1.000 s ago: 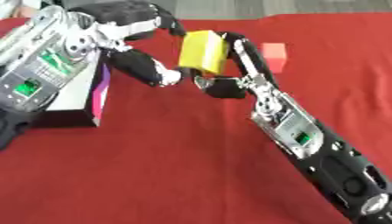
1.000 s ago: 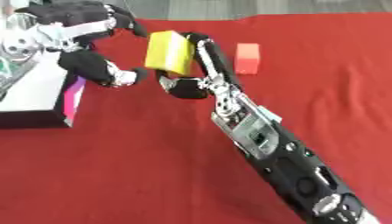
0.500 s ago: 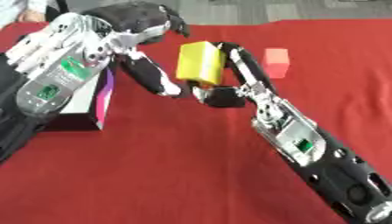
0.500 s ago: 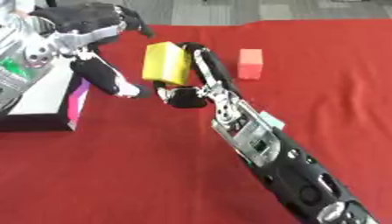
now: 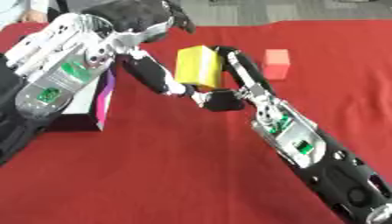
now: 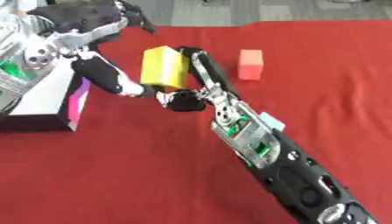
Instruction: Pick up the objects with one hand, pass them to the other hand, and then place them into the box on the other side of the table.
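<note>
My right hand (image 5: pixel 255 92) reaches in from the lower right and is shut on a yellow block (image 5: pixel 197 66), held upright above the red cloth between its fingers and thumb. My left hand (image 5: pixel 141 19) comes from the upper left with its fingers spread open above and left of the block. One long left finger (image 5: pixel 152 75) stretches down beside the block's left face, its tip against my right thumb. A red block (image 6: pixel 250 64) stands on the cloth to the right of the hands. The white box (image 6: pixel 42 94) with a magenta side sits at the left edge, partly under my left arm.
The red cloth (image 5: pixel 153 175) covers the table, with grey floor beyond its far edge. My right forearm (image 5: pixel 321 162) lies diagonally across the lower right.
My left hand is still open beside the yellow block, its long finger now beside the block and at my right thumb. The right hand still holds the block.
</note>
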Controlling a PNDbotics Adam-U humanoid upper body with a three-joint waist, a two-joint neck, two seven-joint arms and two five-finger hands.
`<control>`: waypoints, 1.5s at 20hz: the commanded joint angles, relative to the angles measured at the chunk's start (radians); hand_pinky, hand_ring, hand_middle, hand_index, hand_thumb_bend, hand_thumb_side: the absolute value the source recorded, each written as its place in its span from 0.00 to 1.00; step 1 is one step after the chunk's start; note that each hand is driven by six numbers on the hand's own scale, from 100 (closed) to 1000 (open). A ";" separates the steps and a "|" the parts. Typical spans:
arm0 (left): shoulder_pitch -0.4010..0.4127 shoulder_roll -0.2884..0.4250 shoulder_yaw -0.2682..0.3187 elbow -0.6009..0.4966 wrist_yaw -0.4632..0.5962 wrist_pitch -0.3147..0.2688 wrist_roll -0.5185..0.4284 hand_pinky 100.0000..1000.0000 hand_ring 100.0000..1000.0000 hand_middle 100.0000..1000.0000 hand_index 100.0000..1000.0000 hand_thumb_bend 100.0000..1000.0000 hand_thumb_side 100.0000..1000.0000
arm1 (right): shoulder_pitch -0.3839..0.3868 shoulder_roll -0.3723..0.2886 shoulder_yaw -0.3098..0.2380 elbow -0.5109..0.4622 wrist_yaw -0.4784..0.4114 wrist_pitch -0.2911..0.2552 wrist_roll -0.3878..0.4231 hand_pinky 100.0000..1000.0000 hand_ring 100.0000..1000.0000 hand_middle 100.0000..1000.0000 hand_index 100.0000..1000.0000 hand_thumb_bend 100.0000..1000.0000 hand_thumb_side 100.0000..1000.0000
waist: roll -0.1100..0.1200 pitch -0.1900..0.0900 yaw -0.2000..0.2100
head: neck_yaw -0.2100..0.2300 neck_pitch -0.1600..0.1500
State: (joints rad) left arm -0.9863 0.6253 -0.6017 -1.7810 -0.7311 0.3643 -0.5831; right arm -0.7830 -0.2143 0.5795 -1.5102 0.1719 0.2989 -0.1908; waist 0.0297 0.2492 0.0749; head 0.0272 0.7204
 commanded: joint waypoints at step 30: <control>-0.025 -0.034 -0.037 0.063 -0.002 -0.007 0.066 0.76 0.86 0.74 0.82 0.23 0.31 | -0.029 0.000 0.018 -0.049 -0.058 0.027 0.008 0.76 0.54 0.40 0.48 0.00 0.00 | 0.007 -0.032 -0.011 | 0.034 0.043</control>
State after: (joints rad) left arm -0.9929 0.5794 -0.6512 -1.7008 -0.7387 0.3483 -0.5264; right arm -0.7927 -0.2147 0.5931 -1.5349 0.1098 0.3294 -0.1883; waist 0.0297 0.2492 0.0629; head 0.0588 0.7637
